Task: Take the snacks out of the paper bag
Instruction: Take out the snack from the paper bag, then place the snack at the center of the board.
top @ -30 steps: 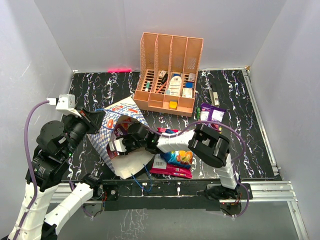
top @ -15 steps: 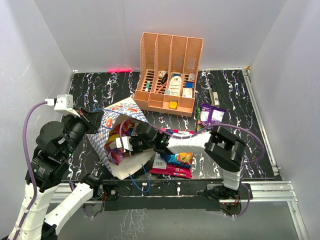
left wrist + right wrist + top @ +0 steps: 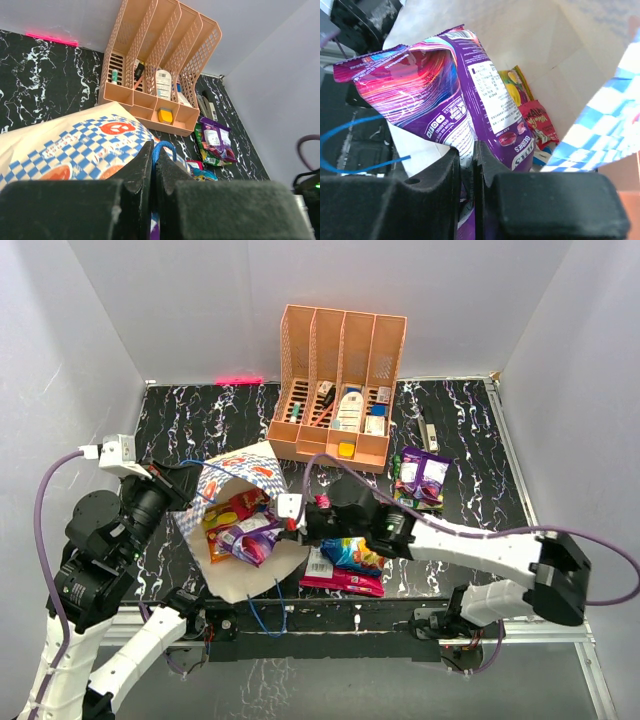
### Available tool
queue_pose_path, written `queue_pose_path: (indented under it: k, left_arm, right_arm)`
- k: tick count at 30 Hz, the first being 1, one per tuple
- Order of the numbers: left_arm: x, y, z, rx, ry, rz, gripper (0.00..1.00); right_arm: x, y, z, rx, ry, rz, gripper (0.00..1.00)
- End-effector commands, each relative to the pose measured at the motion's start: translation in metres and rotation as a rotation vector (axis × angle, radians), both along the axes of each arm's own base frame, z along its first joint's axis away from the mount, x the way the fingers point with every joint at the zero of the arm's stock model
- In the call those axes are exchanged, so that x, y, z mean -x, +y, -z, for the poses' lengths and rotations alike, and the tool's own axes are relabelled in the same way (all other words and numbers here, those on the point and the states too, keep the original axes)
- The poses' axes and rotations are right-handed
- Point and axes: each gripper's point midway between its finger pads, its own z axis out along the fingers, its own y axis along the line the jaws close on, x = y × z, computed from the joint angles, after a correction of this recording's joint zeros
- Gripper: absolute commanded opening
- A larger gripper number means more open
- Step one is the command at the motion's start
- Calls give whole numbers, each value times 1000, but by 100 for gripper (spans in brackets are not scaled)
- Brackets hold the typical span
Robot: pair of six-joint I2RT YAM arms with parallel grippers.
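The blue-and-white checked paper bag [image 3: 232, 468] lies on its side, mouth toward the front, white inside showing [image 3: 545, 45]. My left gripper [image 3: 153, 150] is shut on the bag's blue string handle [image 3: 165, 147] and holds the upper edge up. My right gripper [image 3: 284, 525] is shut on a purple snack packet [image 3: 246, 538] at the bag's mouth; the right wrist view shows it [image 3: 450, 95] pinched at its lower edge. A red and a yellow packet [image 3: 532, 115] lie deeper inside. More snacks lie outside: a purple one [image 3: 422, 474], a blue-orange one [image 3: 355, 555] and a pink one [image 3: 345, 583].
An orange slotted organizer [image 3: 338, 390] with small bottles and boxes stands at the back centre. A pink strip [image 3: 238, 381] lies at the back wall. A small bar-shaped object [image 3: 429, 430] lies at the right of the organizer. Grey walls enclose the black marbled table [image 3: 480, 500].
My right arm has drawn back to the right, out of the bag, pulling the purple packet to the bag's mouth. The bag's mouth has opened wider and its upper edge sits higher.
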Motion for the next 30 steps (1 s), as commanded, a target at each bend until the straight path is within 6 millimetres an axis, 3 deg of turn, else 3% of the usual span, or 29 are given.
queue_pose_path:
  k: [1,5,9,13,16,18,20,23,26,30]
  left_arm:
    - [0,3,-3,14,-12,-16,0]
    - [0,2,-2,20,-1,-18,0]
    - [-2,4,-5,27,2,-30,0]
    - [-4,1,-4,25,8,-24,0]
    - [-4,1,-6,12,15,-20,0]
    - [-4,4,-8,12,17,-37,0]
    - [-3,7,-12,14,-2,-45,0]
    - [-1,10,-17,2,-17,-56,0]
    - [-4,10,-15,-10,-10,-60,0]
    - [-8,6,-13,-14,-5,-46,0]
  right_arm:
    - [11,-28,-48,-75,59,67,7]
    - [21,-63,-72,-106,118,148,7]
    - [17,-102,-117,-222,140,297,7]
    - [-10,-137,-155,-323,133,543,7]
    - [-46,-171,-166,-389,99,823,7]
    - [-78,-213,-164,-405,31,1145,7]
    - [-95,-241,-156,-369,-54,1353,7]
    - [-124,-261,-139,-276,-145,1474,7]
    - [-166,-281,-103,-178,-121,1536,7]
    - [-205,-322,-57,-79,-84,1668,7]
